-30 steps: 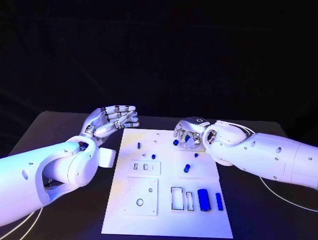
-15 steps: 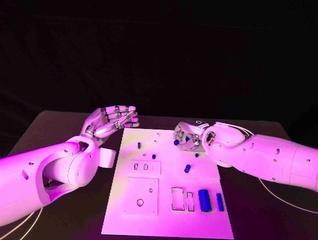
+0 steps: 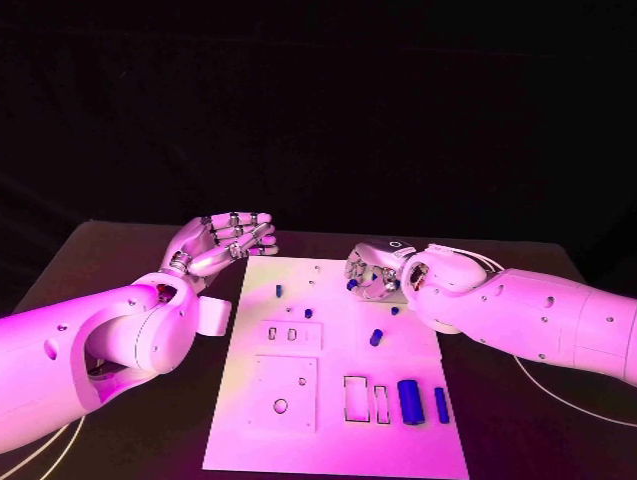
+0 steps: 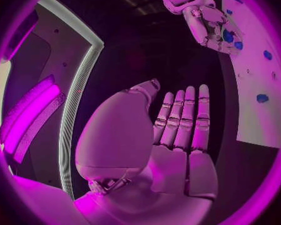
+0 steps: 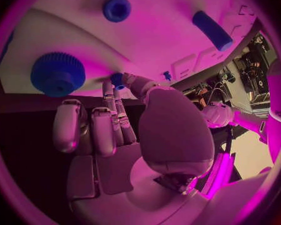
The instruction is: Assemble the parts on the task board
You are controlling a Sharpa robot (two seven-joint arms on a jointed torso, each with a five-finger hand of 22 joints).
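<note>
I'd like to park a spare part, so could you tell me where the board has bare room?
The white board is bare along its near edge, below the cut-out slots and blue bars. It is crowded at the far right, where the right hand hovers over small blue pieces.

Magenta light over everything, dark room behind, task board brightly lit with mild glare, arms glossy with soft highlights, wrist views fisheye-bent, dark vignette at rims, near fingers slightly soft
</note>
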